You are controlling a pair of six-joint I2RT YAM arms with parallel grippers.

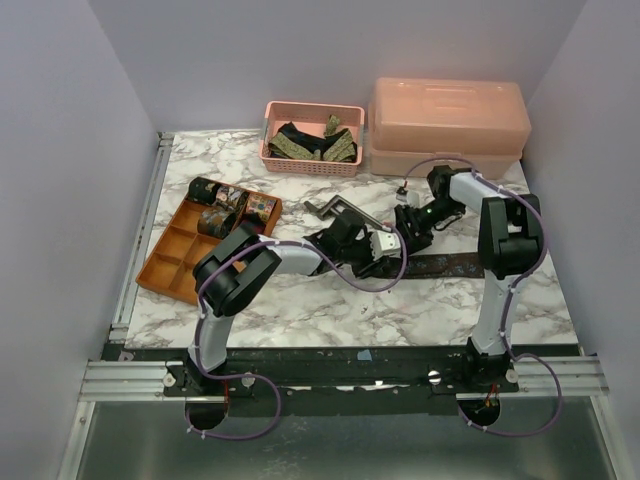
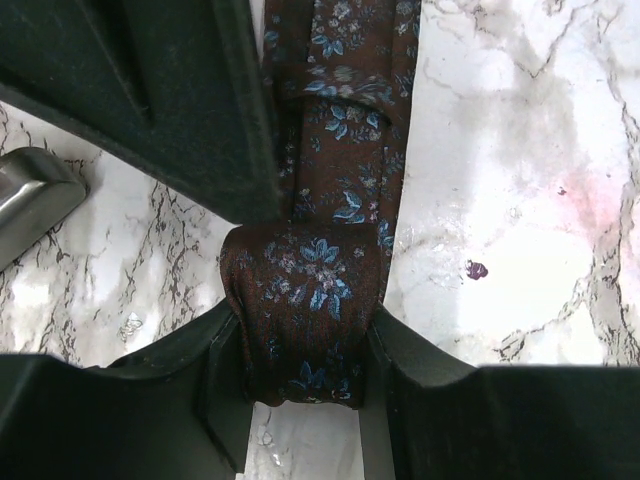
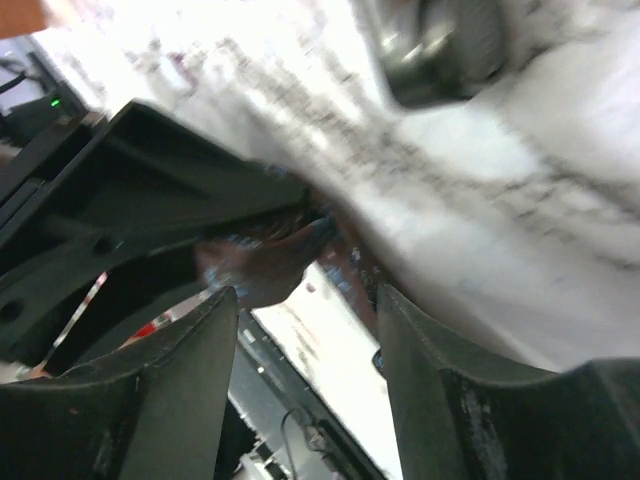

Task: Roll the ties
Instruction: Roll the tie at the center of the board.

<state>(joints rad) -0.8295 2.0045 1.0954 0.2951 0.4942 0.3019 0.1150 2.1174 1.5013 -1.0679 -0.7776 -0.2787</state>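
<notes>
Several coiled ties [image 1: 232, 203] already in orange tray [image 1: 160, 272]. Left tool [image 2: 300, 375] clamped on half-rolled brown floral tie [image 2: 305, 290], tail flat on surface [image 2: 520, 200]. Right tool [image 3: 305, 330] apart, empty. More loose ties [image 1: 312, 146] wait in pink basket [image 1: 310, 168].

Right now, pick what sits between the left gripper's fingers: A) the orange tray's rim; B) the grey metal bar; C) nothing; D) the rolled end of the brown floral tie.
D: the left wrist view shows the left gripper pinching the coiled end of the brown floral tie from both sides.
</notes>
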